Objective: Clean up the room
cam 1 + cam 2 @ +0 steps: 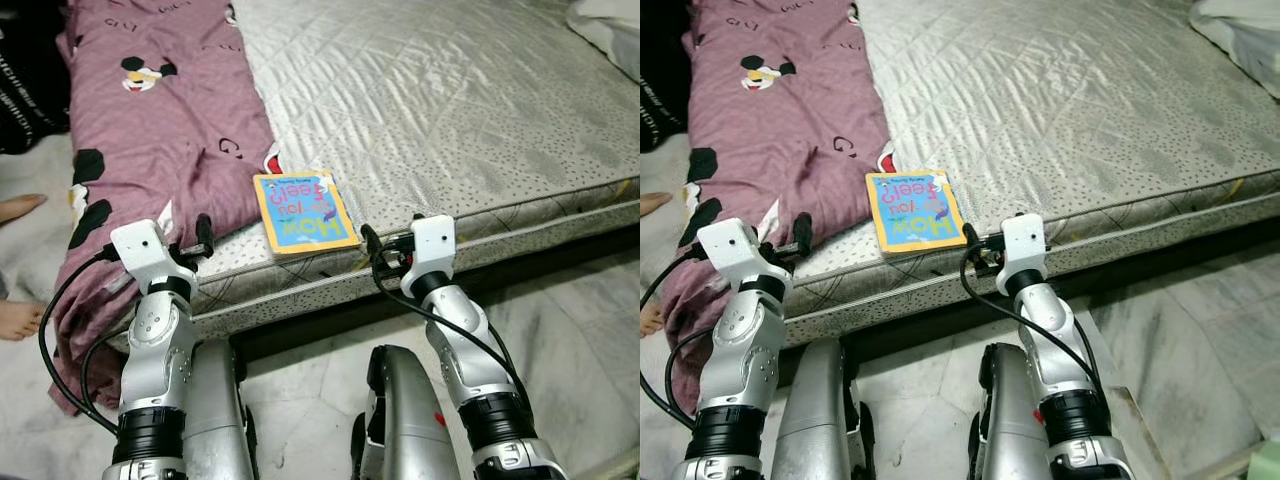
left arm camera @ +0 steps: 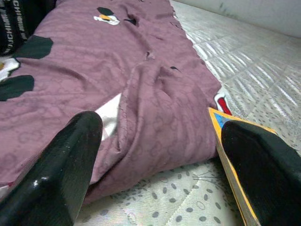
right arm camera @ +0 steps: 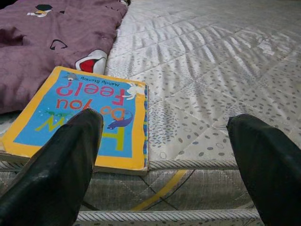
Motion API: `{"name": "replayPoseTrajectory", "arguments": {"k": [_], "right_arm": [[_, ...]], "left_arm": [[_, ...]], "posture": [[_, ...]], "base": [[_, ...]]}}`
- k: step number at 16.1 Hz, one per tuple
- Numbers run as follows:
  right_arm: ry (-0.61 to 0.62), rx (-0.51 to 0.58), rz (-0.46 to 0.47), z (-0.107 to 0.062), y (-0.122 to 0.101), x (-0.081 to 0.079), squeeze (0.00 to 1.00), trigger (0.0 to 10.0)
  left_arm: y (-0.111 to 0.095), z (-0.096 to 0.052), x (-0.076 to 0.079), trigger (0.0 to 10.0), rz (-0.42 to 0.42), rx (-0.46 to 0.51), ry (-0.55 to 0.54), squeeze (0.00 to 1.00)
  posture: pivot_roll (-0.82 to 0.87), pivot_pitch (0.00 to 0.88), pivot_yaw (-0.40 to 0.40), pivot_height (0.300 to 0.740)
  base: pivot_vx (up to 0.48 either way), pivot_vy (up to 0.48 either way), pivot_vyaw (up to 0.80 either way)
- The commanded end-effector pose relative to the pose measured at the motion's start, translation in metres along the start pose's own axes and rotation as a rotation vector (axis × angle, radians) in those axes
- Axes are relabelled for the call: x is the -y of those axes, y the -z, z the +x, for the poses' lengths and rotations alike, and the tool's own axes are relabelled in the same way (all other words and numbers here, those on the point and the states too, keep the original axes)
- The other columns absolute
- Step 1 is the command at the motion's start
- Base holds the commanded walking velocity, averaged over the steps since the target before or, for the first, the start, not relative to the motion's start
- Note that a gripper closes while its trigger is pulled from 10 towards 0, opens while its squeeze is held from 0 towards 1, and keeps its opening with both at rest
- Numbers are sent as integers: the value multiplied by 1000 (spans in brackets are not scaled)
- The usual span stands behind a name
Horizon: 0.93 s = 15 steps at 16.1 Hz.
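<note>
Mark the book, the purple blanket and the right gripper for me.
book [image 1: 303, 212], left eye view, middle of its blue cover.
purple blanket [image 1: 160, 120], left eye view, flat part lying on the mattress.
right gripper [image 3: 164, 155], right wrist view, midway between its open fingertips.

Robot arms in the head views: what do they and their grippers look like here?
Both arms are silver metal with rounded segments and black ribbed bands near the base. Each wrist carries a white boxy camera block, with black cables looping down alongside. The left gripper and right gripper each have two long, glossy black fingers. A small red mark sits on the body below.
</note>
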State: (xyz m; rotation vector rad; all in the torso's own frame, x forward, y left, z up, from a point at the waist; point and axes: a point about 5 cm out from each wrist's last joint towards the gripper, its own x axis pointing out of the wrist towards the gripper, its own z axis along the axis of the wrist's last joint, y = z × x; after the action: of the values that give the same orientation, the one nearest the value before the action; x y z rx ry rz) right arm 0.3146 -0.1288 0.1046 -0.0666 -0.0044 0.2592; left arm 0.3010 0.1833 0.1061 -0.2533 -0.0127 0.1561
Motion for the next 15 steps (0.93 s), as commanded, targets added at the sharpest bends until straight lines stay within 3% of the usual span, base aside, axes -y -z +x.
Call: {"name": "replayPoseTrajectory", "arguments": {"k": [1,4,7,12,15], "right_arm": [[3,18,-8,1,-7,1,0,10000],[4,16,-8,3,-7,1,0,10000],[8,18,-13,4,-8,1,0,10000],[20,17,-15,4,-7,3,0,10000],[22,20,-17,2,-8,4,0,10000]], "left_arm": [[3,-2,1,10000,5,-8,9,0],[3,1,2,10000,3,-8,14,0],[2,1,7,10000,-4,0,48,0],[7,4,8,10000,-20,-24,17,0],[12,9,9,10000,-47,-59,5,0]], "posture": [[23,169,-20,540],[20,182,-21,540],[22,174,-19,540],[18,171,-19,540],[5,177,-19,510]], "base": [[360,0,0],[306,0,0],[0,0,0],[0,0,0],[0,0,0]]}}
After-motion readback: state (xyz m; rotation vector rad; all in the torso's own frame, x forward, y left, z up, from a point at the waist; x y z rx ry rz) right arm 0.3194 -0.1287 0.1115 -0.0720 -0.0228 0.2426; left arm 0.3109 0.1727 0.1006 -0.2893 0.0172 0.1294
